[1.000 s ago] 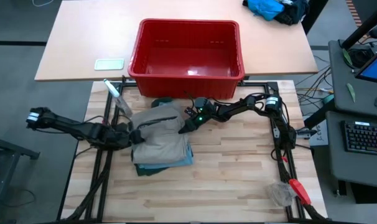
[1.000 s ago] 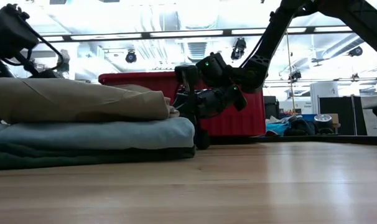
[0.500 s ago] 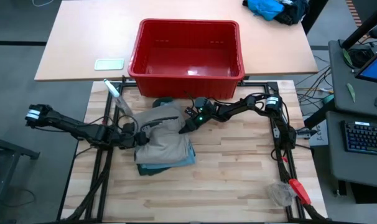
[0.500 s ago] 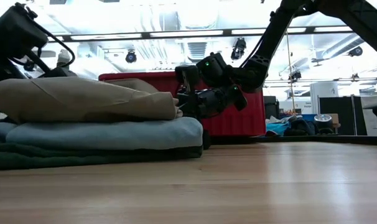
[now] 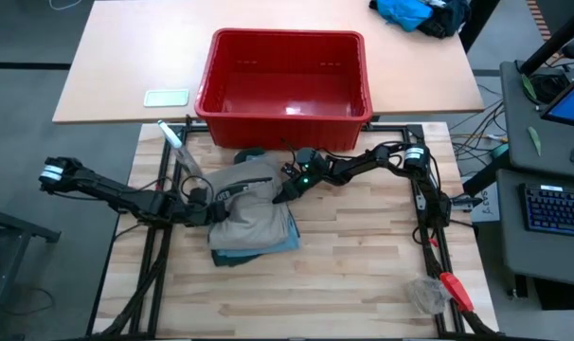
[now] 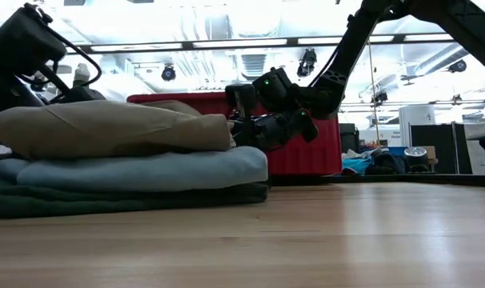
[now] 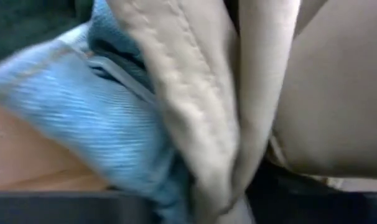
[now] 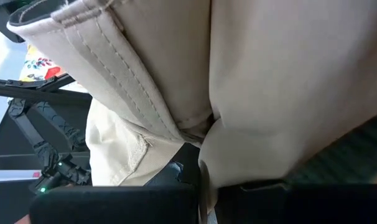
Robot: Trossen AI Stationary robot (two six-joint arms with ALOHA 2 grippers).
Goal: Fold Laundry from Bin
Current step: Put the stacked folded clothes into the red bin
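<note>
Both grippers (image 5: pixel 204 209) (image 5: pixel 278 197) grip the khaki piece's (image 5: pixel 254 206) opposite edges.

A khaki-taupe piece (image 8: pixel 288 93) with stitched seams and a folded band fills the right wrist view, its cloth pinched between the right gripper (image 8: pixel 204 190) 's dark closed fingers, a dark arm (image 8: pixel 45 146) beyond.
</note>
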